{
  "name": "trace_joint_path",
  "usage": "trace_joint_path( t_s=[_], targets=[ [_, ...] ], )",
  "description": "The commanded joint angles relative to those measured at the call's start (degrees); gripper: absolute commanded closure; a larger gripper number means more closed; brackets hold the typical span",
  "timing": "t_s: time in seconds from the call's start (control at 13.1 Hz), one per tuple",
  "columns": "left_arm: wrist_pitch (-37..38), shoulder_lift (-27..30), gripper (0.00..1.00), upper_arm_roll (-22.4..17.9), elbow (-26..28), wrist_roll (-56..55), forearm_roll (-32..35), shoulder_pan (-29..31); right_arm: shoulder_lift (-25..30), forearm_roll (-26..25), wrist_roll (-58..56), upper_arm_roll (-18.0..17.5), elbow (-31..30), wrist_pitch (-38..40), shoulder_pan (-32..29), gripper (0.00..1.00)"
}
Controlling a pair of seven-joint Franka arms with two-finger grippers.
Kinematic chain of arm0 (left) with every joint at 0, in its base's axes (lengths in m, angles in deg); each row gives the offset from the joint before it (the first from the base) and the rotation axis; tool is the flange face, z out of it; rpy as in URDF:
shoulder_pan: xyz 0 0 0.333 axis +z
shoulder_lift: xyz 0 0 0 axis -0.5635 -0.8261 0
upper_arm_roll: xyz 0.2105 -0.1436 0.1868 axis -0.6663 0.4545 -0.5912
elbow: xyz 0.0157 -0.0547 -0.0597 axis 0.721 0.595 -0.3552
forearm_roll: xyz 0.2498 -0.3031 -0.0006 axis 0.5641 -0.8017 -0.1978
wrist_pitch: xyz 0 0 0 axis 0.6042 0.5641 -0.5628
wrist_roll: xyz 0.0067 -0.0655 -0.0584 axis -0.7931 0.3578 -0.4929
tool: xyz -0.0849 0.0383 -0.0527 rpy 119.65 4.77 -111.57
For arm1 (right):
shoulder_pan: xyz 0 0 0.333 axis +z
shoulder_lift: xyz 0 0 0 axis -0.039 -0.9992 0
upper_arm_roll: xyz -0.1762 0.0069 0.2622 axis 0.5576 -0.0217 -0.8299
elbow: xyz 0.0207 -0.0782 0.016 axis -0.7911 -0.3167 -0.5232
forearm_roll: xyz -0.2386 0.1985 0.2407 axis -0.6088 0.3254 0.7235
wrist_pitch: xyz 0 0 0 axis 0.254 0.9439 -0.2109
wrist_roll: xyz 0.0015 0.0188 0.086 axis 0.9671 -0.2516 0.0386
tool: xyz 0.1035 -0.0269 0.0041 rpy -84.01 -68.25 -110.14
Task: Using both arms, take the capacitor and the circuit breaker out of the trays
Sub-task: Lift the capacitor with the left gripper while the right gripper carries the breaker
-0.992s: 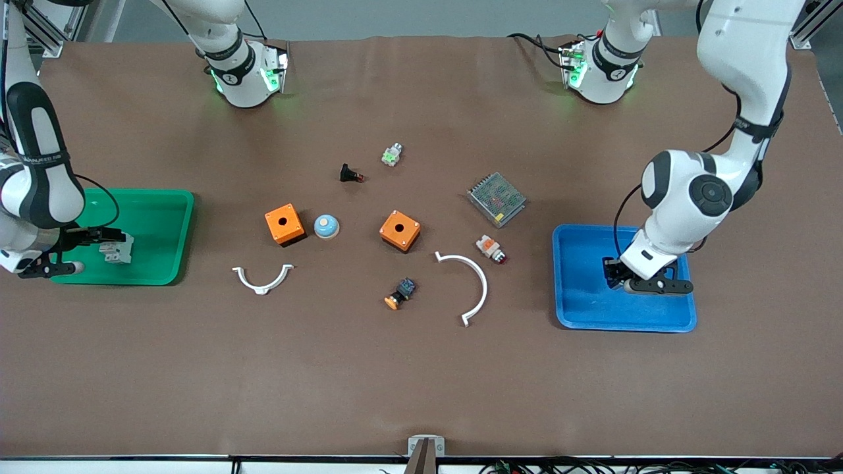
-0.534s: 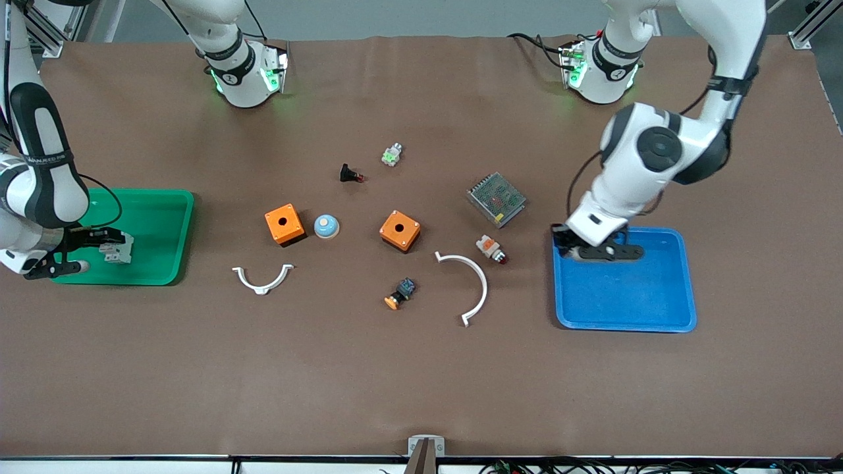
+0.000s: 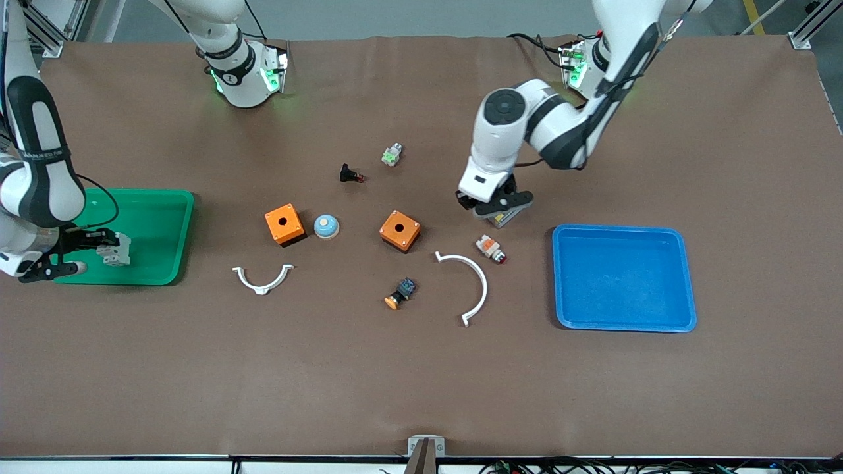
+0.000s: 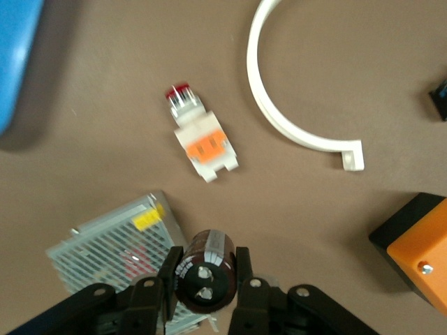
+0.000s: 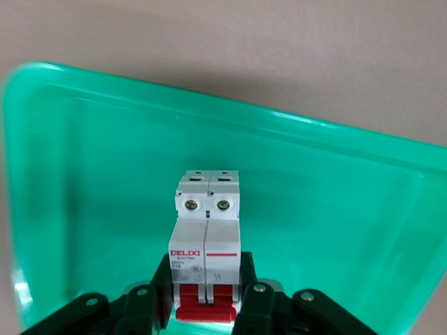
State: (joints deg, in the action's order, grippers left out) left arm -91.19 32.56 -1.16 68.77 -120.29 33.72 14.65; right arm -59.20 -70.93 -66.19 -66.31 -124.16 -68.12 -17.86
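My left gripper (image 3: 494,207) is shut on the capacitor (image 4: 204,269), a dark cylinder with a lighter end and two metal terminals. It holds it in the air over the metal mesh box (image 4: 112,244). In the front view the capacitor is hidden by the hand. My right gripper (image 3: 99,253) is shut on the breaker (image 3: 113,249), a white-grey block with red levers (image 5: 207,244). It holds the breaker low over the green tray (image 3: 158,224), near its middle. The blue tray (image 3: 625,283) is empty.
A white-orange button with a red tip (image 3: 490,248) lies beside the mesh box. Near it are a white arc (image 3: 471,283), an orange box (image 3: 400,230) and an orange-capped button (image 3: 399,293). Another orange box (image 3: 284,224), a blue dome (image 3: 326,226) and a second arc (image 3: 262,279) lie toward the green tray.
My left arm has swung from over the blue tray to over the mesh box, carrying the capacitor. The right gripper and breaker have barely shifted over the green tray.
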Motion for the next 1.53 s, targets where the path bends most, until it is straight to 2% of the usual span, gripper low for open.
trace_joint_path(
  t_s=[0.0,0.15,0.38,0.46,0.61,0.69,0.76,0.84,0.92,0.99,1.14,1.3,1.45],
  targets=[
    [-3.36,-5.86,0.99,-0.18,-3.58,-10.38,5.29,-2.31,7.16,-0.62,6.58,-0.02,5.18,14.11,4.52,0.77],
    [-4.16,-8.84,0.99,-0.27,-5.16,-15.83,9.15,-3.9,10.67,-0.62,13.61,-0.02,8.28,21.69,10.57,0.76],
    [-4.16,-11.93,0.99,-0.27,-7.01,-26.64,16.27,-6.54,15.25,-0.36,33.02,-0.2,8.37,26.45,23.91,0.77],
    [-4.25,-12.89,0.99,-0.27,-7.19,-29.37,18.55,-6.89,15.35,0.69,38.56,-0.2,8.37,26.38,28.22,0.77],
    [-4.25,-13.86,0.97,-0.27,-7.27,-33.07,21.99,-7.33,14.74,6.64,46.31,-0.11,8.2,25.59,33.17,0.77],
    [-4.16,-14.04,0.89,-0.27,-7.54,-33.78,22.7,-7.34,14.38,9.54,49.91,-0.11,8.11,24.63,35.62,0.77],
    [-4.16,-14.48,0.56,-0.27,-7.54,-33.79,22.88,-7.34,13.6,11.14,53.95,-0.11,7.67,22.27,38.26,0.77],
    [-4.16,-14.66,0.27,-0.27,-7.63,-33.79,22.97,-7.34,12.63,11.5,57.21,-0.11,6.89,19.9,40.55,0.77],
    [-3.9,-14.57,0.05,-0.27,-7.8,-33.53,22.97,-7.51,12.1,12.03,59.07,-0.11,5.75,17.44,42.14,0.78],
    [-3.38,-14.05,0.0,-0.27,-8.06,-33.35,22.97,-7.42,11.57,13.69,60.13,-0.11,3.82,14.28,43.81,0.78],
    [1.69,-11.42,0.0,-0.18,-10.6,-31.69,22.79,-6.37,11.13,17.64,60.32,-0.11,-0.66,7.51,46.01,0.78],
    [9.77,-10.27,0.0,-0.18,-15.95,-26.61,20.87,-5.93,10.17,19.32,62.94,-0.11,-3.39,2.32,48.38,0.79],
    [18.12,-10.27,0.0,-0.26,-23.06,-16.62,16.32,-5.05,8.42,19.33,66.28,-0.11,-4.45,-0.33,51.02,0.8]
  ],
)
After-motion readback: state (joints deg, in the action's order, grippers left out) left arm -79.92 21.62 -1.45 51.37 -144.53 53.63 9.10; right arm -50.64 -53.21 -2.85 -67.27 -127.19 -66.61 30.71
